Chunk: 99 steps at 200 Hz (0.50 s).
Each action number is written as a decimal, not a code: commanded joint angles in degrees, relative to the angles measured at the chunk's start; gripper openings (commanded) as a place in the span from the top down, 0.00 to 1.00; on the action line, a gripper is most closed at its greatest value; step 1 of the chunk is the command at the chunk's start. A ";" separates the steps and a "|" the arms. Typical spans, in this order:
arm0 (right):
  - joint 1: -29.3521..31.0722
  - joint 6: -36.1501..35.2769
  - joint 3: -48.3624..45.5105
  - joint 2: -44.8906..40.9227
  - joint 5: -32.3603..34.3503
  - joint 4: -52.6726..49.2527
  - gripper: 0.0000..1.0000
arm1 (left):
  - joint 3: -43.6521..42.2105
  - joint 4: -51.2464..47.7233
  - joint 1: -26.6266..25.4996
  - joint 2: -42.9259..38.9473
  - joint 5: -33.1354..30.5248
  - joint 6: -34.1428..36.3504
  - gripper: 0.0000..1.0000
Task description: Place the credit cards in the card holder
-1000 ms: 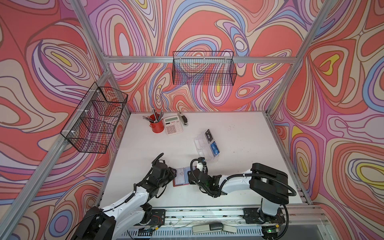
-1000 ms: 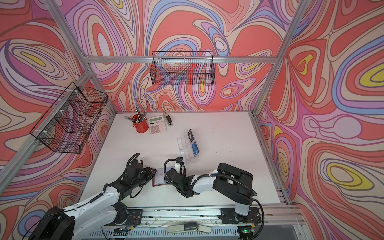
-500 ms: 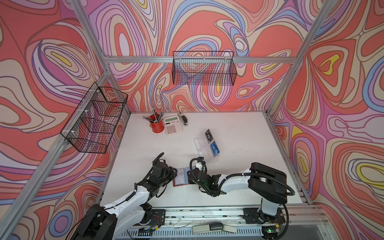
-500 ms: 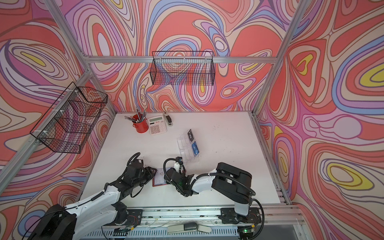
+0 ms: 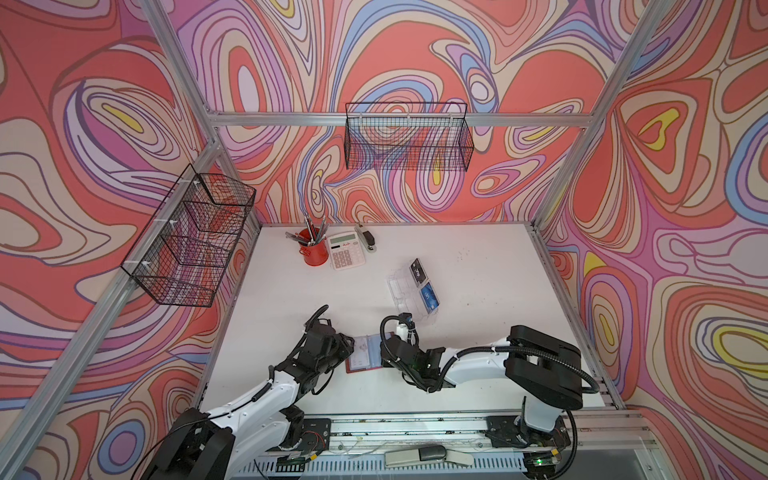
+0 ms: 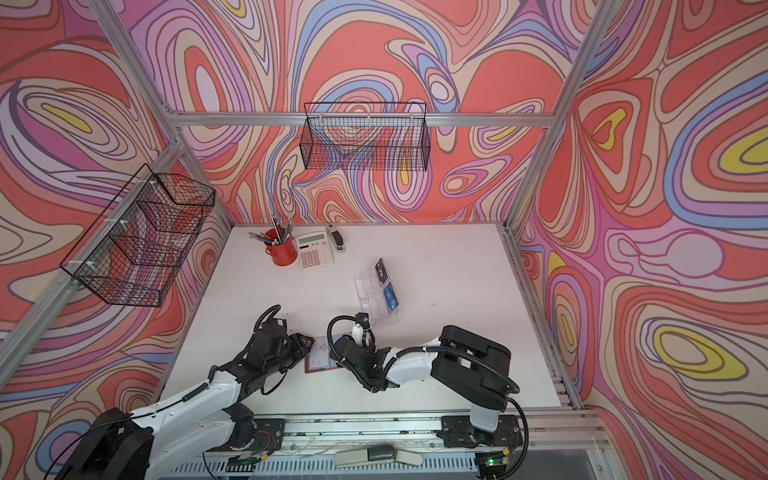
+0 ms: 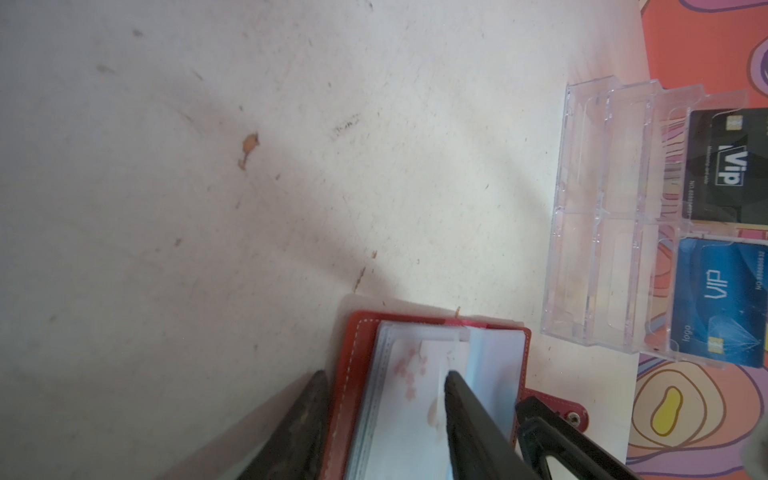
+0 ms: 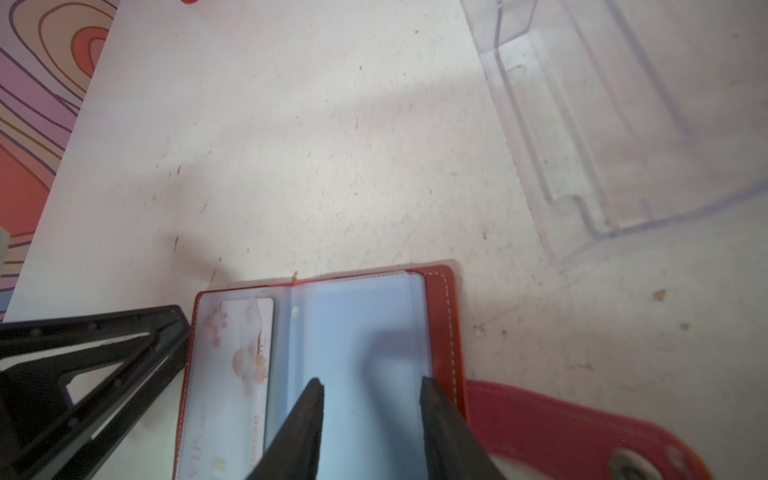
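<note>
Plainly the job is partway. The card holder [image 5: 364, 353] lies open on the desk [image 5: 478, 291], low in the middle of both top views. Its left-hand sleeve already shows a pale card [image 8: 241, 357] with pink blossoms. A black card [image 7: 725, 166] and a blue card [image 7: 719, 299] stand in the tallest tier of the clear stand [image 7: 598, 216], at the right edge of the left wrist view. The stand's other pockets look bare, so those two cards seem left to move.

The left tool [image 7: 384, 374] is half spread, with one finger beside the red cover and the other on the left page. The right tool [image 8: 370, 380] hovers, narrowly parted, over the bluish right page. Whether a card sits under that sleeve cannot be told.
</note>
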 commanded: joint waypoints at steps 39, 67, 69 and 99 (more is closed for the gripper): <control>-0.32 -0.33 0.50 1.37 -0.10 -0.25 0.60 | 1.17 -0.61 0.00 0.86 0.19 -0.28 0.51; -0.32 -0.61 0.98 1.84 -0.70 -0.28 0.60 | 1.19 -0.52 0.02 0.89 0.21 -0.25 0.51; -0.28 -0.65 1.08 1.98 -0.78 -0.11 0.60 | 1.19 -0.54 -0.04 0.91 0.21 -0.27 0.51; -0.36 -0.78 1.30 3.13 -2.53 1.62 0.60 | 1.16 -0.45 0.01 1.12 0.30 -0.30 0.51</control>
